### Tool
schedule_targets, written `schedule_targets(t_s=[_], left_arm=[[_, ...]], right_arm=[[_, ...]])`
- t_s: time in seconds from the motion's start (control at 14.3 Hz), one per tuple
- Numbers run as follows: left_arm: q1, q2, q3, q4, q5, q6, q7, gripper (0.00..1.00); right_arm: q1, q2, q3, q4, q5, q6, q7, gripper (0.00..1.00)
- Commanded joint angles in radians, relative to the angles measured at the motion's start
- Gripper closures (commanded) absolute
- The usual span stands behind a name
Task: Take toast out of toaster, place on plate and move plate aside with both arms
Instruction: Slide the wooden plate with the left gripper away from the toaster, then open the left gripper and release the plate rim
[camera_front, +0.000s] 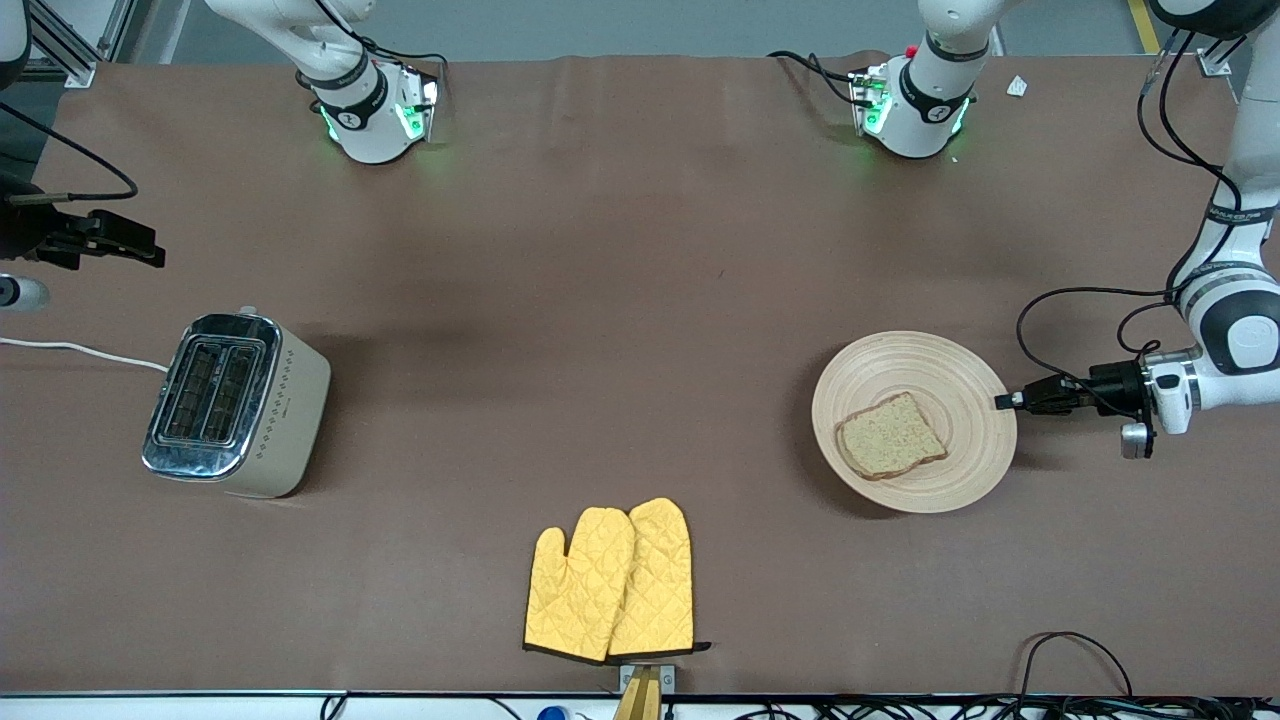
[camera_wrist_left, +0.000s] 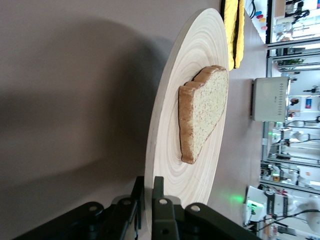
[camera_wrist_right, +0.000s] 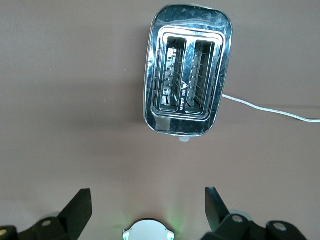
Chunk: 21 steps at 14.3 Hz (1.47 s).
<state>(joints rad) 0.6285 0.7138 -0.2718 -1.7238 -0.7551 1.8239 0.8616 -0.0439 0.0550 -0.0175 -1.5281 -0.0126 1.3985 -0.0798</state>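
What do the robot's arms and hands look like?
Both arms are white and rounded, with black bands at the joints and loose black cables. The left arm has grey rings near its wrist. The left hand and right hand are black, each with two flat fingers. The bases glow green.

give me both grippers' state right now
left gripper: shut on the plate rim, toast on it.
right gripper: open, holding nothing, over the table near the toaster.
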Motion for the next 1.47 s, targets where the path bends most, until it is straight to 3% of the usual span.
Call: schedule_targets(t_s=[0.0, 0.35, 0.77, 0.84, 0.91, 1.4], left_arm=[[0.049, 0.077, -0.012, 0.073, 0.005, -0.077, 0.005, 1.00], [0.054, 0.101, 0.005, 0.081, 0.016, -0.077, 0.000, 0.94], [0.054, 0.101, 0.006, 0.079, 0.017, -0.078, -0.039, 0.59], [0.054, 0.096, 0.005, 0.081, 0.017, -0.078, -0.064, 0.45], [0.053, 0.095, 0.005, 0.081, 0.017, -0.080, -0.081, 0.00], [0.042, 0.049, -0.047, 0.196, 0.079, -0.149, -0.289, 0.00]], right_arm=[[0.001, -0.021, 0.002, -0.007, -0.004, -0.010, 0.017, 0.00], [-0.007, -0.018, -0.005, -0.007, -0.001, 0.001, 0.018, 0.00], [-0.040, -0.017, -0.010, -0.009, 0.026, 0.052, 0.032, 0.00], [-0.048, -0.017, -0.009, -0.006, 0.026, 0.083, 0.029, 0.00], [-0.050, -0.015, -0.009, -0.004, 0.022, 0.092, 0.023, 0.00], [-0.048, -0.014, -0.007, 0.009, 0.033, 0.083, 0.034, 0.00]])
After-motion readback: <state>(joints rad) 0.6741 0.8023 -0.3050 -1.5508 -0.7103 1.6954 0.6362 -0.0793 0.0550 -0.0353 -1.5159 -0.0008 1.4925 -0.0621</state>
